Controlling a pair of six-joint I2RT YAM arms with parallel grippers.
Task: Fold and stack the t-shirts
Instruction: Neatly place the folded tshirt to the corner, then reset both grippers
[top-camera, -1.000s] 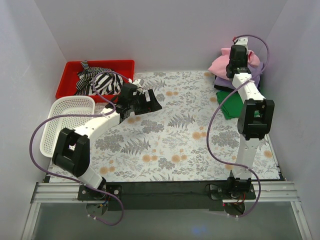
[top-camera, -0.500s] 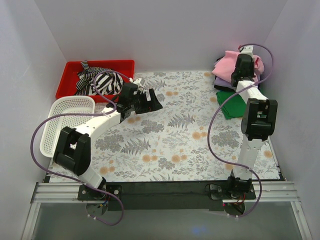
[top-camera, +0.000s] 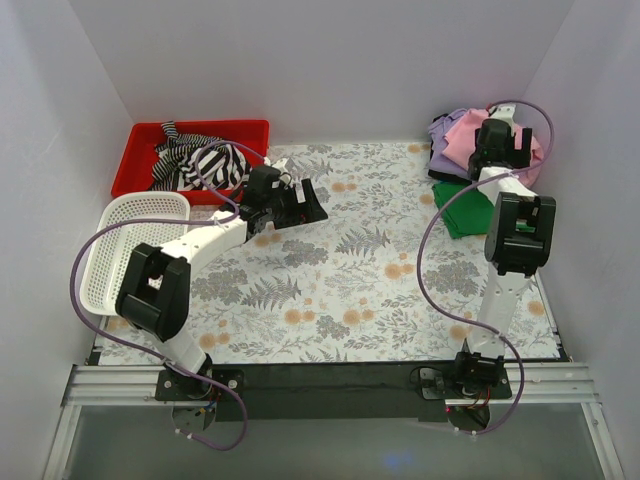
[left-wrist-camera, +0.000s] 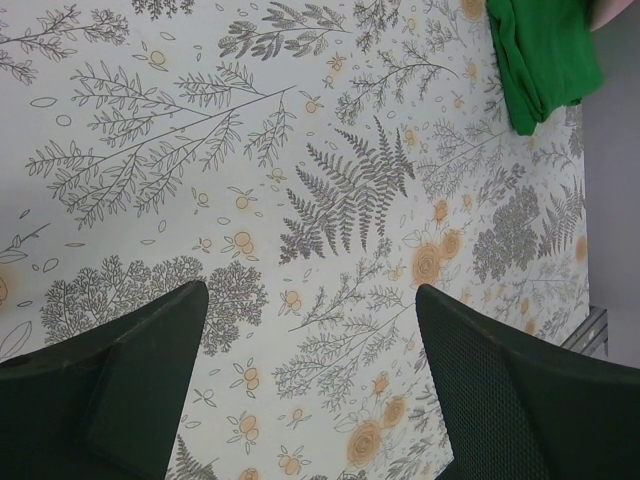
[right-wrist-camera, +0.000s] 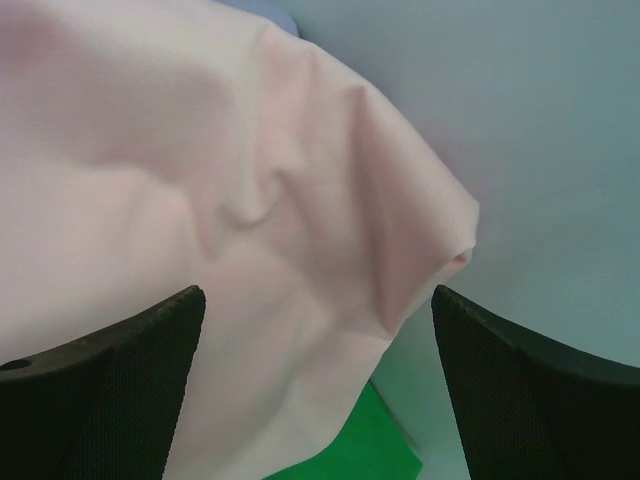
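The light pink cotton t-shirt (right-wrist-camera: 200, 180) lies crumpled atop the lavender t-shirt (top-camera: 445, 127) in the table's far right corner, with the folded green t-shirt (left-wrist-camera: 540, 55) just nearer. The right gripper (right-wrist-camera: 315, 300) hangs over the pink cloth, its fingers spread wide. The left gripper (left-wrist-camera: 310, 290) is equally spread and empty, hovering above the fern-printed tablecloth (left-wrist-camera: 200, 150).

On my right wrist feed the pink tee (right-wrist-camera: 200, 200) was a close blur, cropped left and top. Overhead, it hid most of the lavender tee (top-camera: 447, 128); my right arm (top-camera: 515, 235) covered part of the green tee (top-camera: 460, 212).
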